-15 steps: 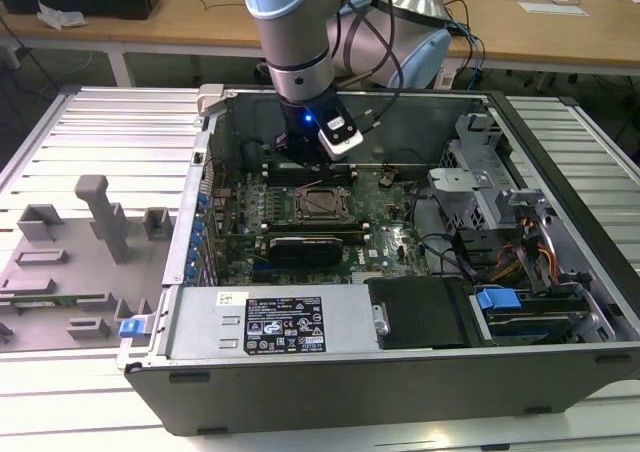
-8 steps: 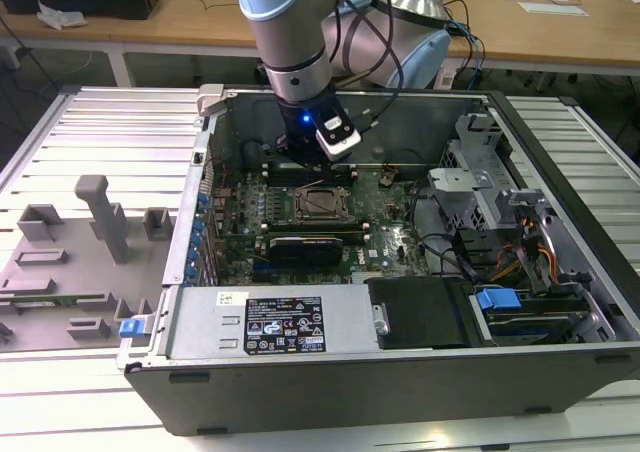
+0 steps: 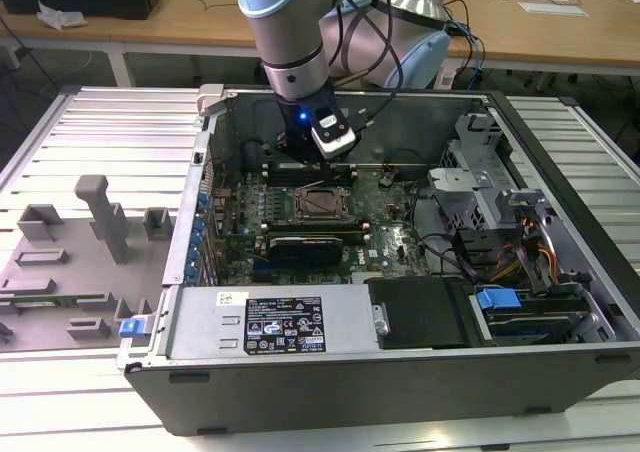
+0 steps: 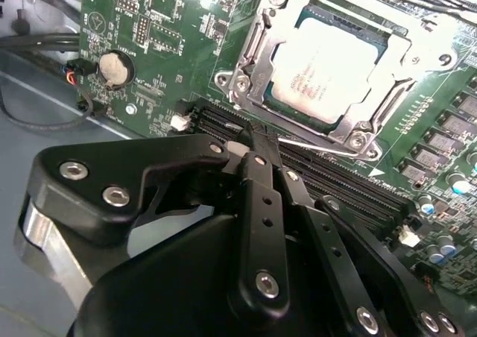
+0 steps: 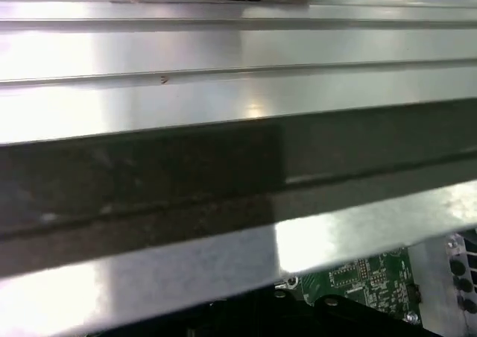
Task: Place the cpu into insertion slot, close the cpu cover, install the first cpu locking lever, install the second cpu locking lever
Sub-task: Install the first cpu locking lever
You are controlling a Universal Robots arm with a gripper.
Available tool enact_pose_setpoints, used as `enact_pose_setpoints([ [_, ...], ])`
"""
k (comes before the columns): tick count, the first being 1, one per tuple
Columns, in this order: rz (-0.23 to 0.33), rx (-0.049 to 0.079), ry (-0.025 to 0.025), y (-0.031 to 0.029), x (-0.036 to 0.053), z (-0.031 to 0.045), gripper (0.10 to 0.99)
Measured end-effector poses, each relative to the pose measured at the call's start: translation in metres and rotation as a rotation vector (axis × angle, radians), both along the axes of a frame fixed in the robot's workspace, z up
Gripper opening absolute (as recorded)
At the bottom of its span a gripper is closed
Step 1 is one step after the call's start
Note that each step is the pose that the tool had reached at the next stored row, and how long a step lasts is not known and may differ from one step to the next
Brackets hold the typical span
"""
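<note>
Exterior view, left to right: grey fixtures on the slatted surface; open computer case; claw poised just beside the insertion slot. Second wrist view: claw fingers together, tip at a thin locking lever along the socket edge; cpu seated, cpu cover shut over it. Judged: placing and covering done; whether either lever is latched is unclear.
</note>
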State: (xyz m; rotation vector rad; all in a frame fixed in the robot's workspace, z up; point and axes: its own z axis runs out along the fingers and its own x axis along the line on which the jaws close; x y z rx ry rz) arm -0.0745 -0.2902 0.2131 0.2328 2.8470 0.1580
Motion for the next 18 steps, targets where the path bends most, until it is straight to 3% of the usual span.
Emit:
enact_pose_setpoints([
  [18, -0.097, 0.0, -0.0001, 0.0071, -0.0021, -0.0026, 0.106],
])
